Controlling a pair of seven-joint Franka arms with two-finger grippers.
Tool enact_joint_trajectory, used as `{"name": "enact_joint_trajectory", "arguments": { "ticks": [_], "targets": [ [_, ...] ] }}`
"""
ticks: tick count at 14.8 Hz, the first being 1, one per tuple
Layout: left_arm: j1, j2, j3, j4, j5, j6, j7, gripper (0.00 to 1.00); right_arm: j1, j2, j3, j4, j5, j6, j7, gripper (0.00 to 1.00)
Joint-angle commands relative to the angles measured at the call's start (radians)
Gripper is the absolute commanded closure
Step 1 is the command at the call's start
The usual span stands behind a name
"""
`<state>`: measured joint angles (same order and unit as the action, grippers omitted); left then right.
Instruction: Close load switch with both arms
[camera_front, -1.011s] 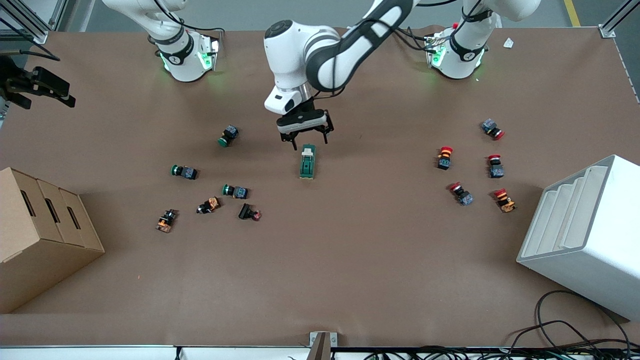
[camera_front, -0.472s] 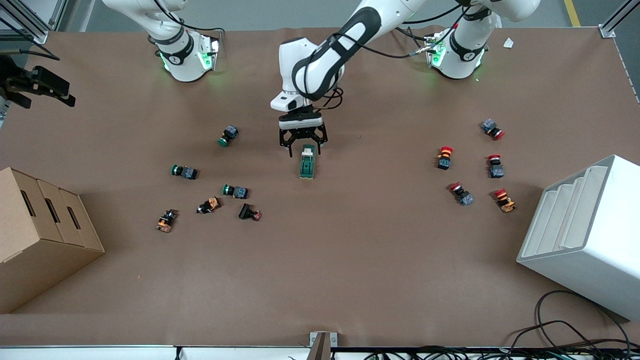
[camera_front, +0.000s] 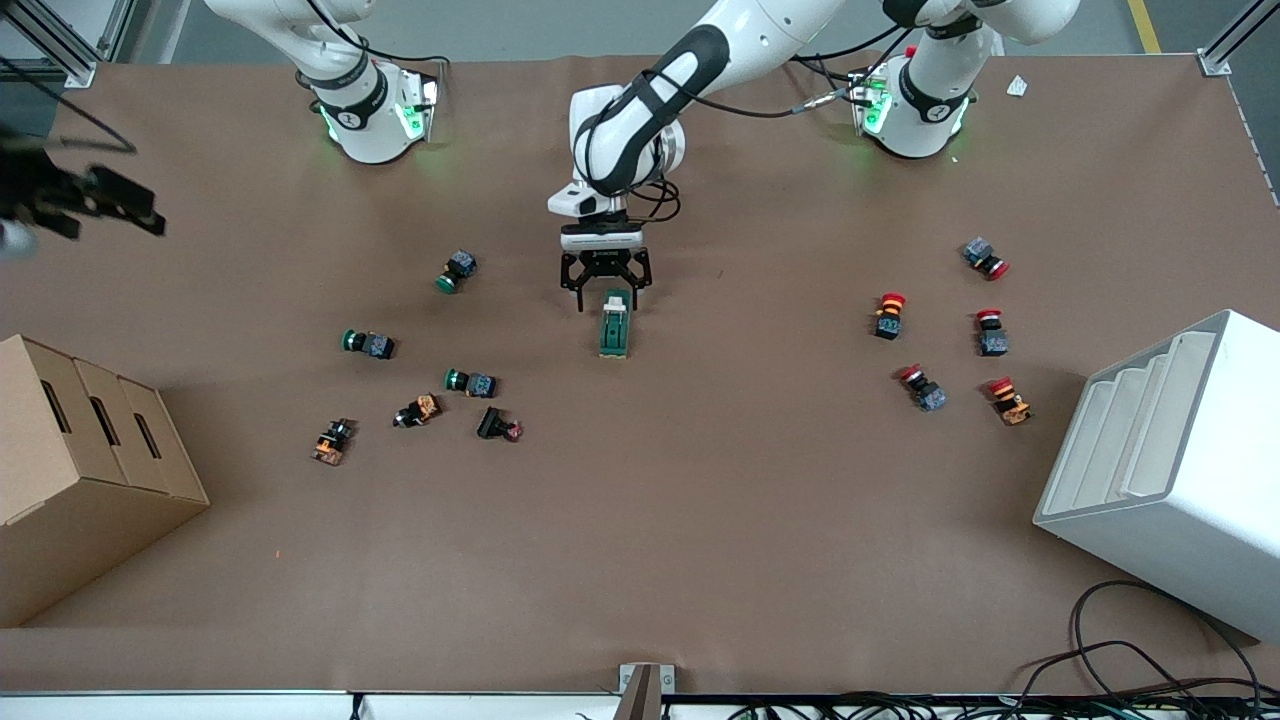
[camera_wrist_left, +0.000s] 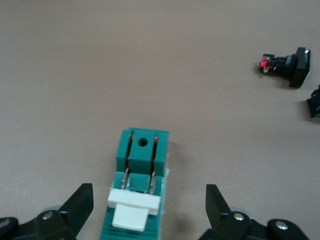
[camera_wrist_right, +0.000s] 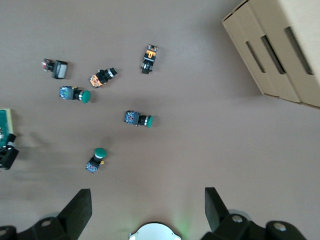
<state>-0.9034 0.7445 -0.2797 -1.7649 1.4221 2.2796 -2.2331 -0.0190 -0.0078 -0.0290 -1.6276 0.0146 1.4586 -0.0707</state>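
Load switch (camera_front: 615, 323): mid-worktop, toward the bases' edge, white handle toward the arms.
Left gripper (camera_front: 606, 285): jaws wide, straddling the handle end (seemingly poised to clamp).
Right gripper (camera_front: 85, 195): jaws wide, waiting above its end's edge.

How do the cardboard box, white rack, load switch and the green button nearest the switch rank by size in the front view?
1. cardboard box and white rack: alike, both cropped
2. load switch
3. green button
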Motion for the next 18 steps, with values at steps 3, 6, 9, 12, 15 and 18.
{"name": "enact_joint_trajectory", "arguments": {
  "ticks": [3,6,9,12,15,18],
  "targets": [
    [-0.022,0.022,0.007,-0.011,0.084,-0.025,-0.082,0.01,0.065,0.155,0.004,0.058,-0.006,0.049,0.113,0.0],
    [-0.023,0.042,0.007,-0.011,0.119,-0.051,-0.103,0.01,0.17,0.204,0.007,0.052,0.024,0.086,0.403,0.0],
    [-0.034,0.062,0.007,-0.011,0.159,-0.064,-0.144,0.01,0.31,0.267,0.009,0.035,0.07,0.179,0.703,0.0],
    [-0.035,0.075,0.007,-0.011,0.175,-0.074,-0.151,0.01,0.422,0.331,0.009,0.006,0.168,0.297,0.914,0.0],
    [-0.048,0.093,0.008,-0.011,0.185,-0.077,-0.164,0.01,0.532,0.333,0.009,-0.137,0.235,0.504,1.015,0.0],
    [-0.049,0.134,0.007,-0.007,0.26,-0.097,-0.235,0.0,0.634,0.342,0.009,-0.282,0.323,0.756,1.051,0.0]
  ]
}}
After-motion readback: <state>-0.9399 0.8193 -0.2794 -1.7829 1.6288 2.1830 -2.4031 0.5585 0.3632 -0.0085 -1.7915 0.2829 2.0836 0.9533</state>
